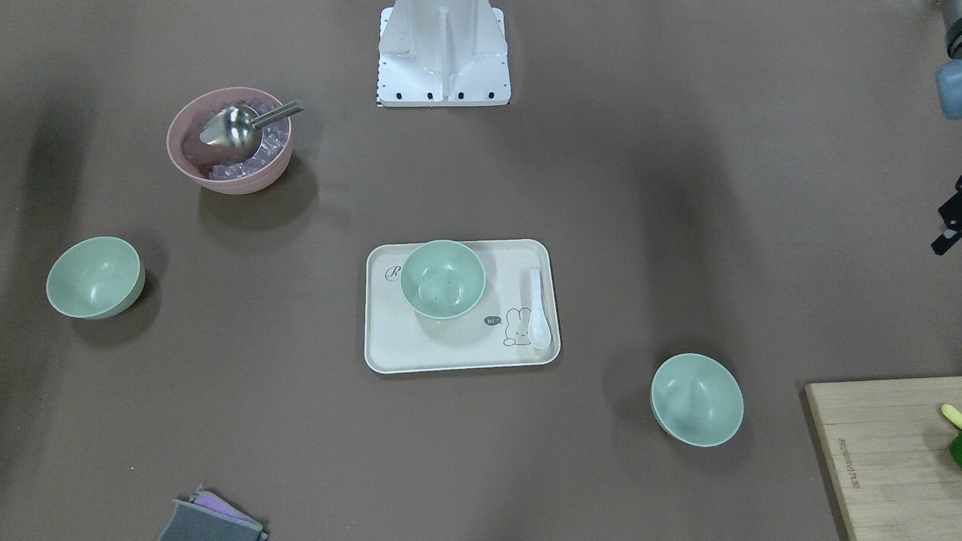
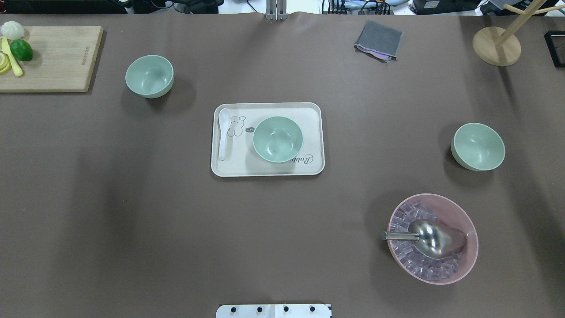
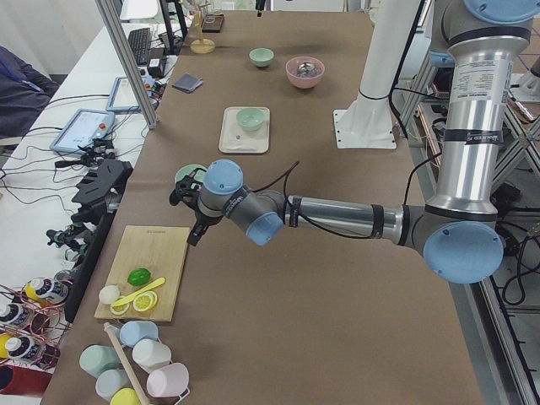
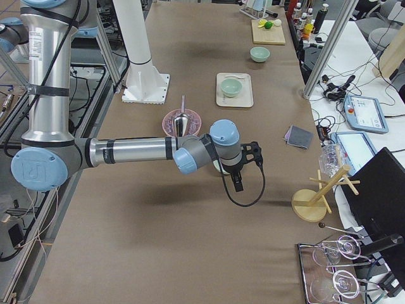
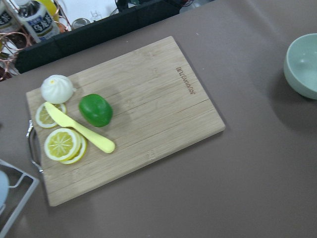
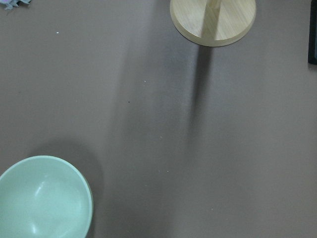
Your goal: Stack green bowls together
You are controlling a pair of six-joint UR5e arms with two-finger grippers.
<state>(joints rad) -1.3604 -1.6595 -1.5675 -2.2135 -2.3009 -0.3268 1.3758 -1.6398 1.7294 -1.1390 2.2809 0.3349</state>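
Three pale green bowls stand apart, all upright and empty. One green bowl [image 2: 278,139] sits on the cream tray [image 2: 229,165] at the table's middle. A second bowl [image 2: 149,76] stands at the far left, beside the cutting board; it also shows in the left wrist view [image 5: 303,64]. The third bowl [image 2: 478,146] stands at the right and shows in the right wrist view [image 6: 44,198]. My left gripper [image 3: 194,234] hovers between the left bowl and the board. My right gripper [image 4: 238,183] hovers beside the right bowl. I cannot tell whether either is open or shut.
A pink bowl [image 2: 435,238] with ice cubes and a metal scoop stands near right. A wooden cutting board [image 2: 57,57] with lime, lemon slices and knife lies far left. A grey cloth [image 2: 378,40], a wooden stand [image 2: 496,46] and a white spoon [image 2: 224,132] on the tray also show.
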